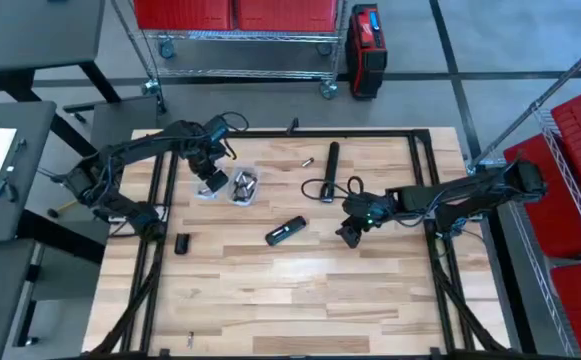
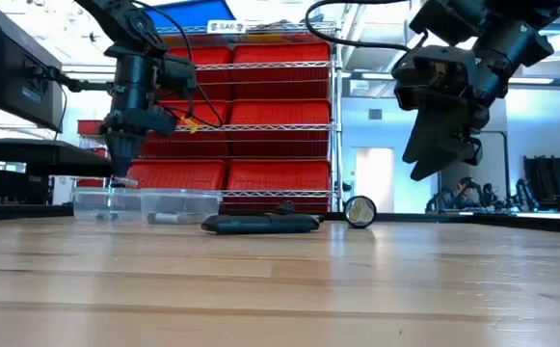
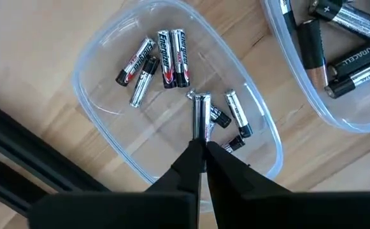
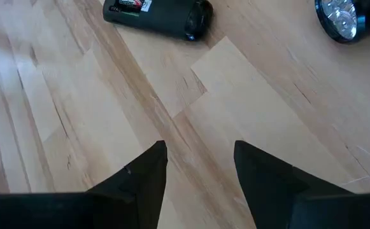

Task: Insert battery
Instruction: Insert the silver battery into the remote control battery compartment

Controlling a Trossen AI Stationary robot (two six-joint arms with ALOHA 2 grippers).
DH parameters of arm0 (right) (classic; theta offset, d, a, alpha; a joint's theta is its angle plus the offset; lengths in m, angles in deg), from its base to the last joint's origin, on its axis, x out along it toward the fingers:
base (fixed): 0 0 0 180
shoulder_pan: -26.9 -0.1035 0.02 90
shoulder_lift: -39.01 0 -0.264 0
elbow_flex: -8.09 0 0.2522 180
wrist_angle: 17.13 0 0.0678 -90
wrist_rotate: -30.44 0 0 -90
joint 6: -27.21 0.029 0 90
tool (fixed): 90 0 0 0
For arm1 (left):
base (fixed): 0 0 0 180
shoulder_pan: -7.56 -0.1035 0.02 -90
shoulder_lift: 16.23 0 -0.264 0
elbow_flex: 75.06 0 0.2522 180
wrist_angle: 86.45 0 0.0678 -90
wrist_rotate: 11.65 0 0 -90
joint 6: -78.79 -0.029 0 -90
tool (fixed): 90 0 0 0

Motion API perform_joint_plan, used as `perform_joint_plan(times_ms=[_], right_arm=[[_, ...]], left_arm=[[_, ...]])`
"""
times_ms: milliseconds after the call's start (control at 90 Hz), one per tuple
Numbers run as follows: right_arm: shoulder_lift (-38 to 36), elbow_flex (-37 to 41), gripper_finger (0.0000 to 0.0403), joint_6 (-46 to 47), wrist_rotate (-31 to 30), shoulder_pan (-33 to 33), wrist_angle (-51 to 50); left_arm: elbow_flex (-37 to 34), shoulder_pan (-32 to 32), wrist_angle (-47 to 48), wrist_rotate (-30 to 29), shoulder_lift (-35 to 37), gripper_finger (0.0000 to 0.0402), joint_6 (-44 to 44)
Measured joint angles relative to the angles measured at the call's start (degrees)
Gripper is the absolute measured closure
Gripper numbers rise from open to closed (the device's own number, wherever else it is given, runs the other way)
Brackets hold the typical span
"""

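Note:
A clear plastic tub (image 3: 105, 111) at the table's far left holds several loose small batteries (image 3: 172, 57). My left gripper (image 3: 202, 145) hangs over it, shut on one silver battery (image 3: 200, 117). Beside it a second tub (image 1: 244, 186) holds larger batteries. A black battery-holder body (image 1: 285, 231) lies flat on the wood near the middle. My right gripper (image 4: 200, 156) hovers open above bare wood just right of that body, touching nothing. My left gripper pinches the silver battery by its upper end (image 3: 200, 135) between its two fingertips. The fingers come from above and point down, lying along the battery. The battery sticks out below the fingertips into the tub, roughly upright; whether its lower end touches the tub floor, I cannot tell.
A black flashlight (image 1: 331, 165) with its lens head (image 4: 339, 18) lies at the far middle, with a cable loop beside it. A loose battery (image 1: 307, 162) lies near it, and a small black cap (image 1: 182, 243) at the left. Bare wood fills the near half.

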Motion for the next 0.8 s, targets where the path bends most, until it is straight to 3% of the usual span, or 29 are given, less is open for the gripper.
perform_joint_plan(times_ms=[311, 689, 800], right_arm=[[0.0, 0.0, 0.0228, 0.05, 0.0, 0.0, 0.0], [0.0, 0.0, 0.0228, 0.06, -0.04, 0.0, 0.03], [0.0, 0.0, 0.0228, 0.07, -0.04, 0.0, 0.04]], left_arm=[[0.02, 0.0, 0.78, 0.0, 0.02, 0.0304, 0.6], [-3.29, 0.02, -2.49, 0.0, 0.02, 0.0297, 1.15], [-4.98, 0.03, -3.96, 0.08, 0.02, 0.0297, -2.4]])
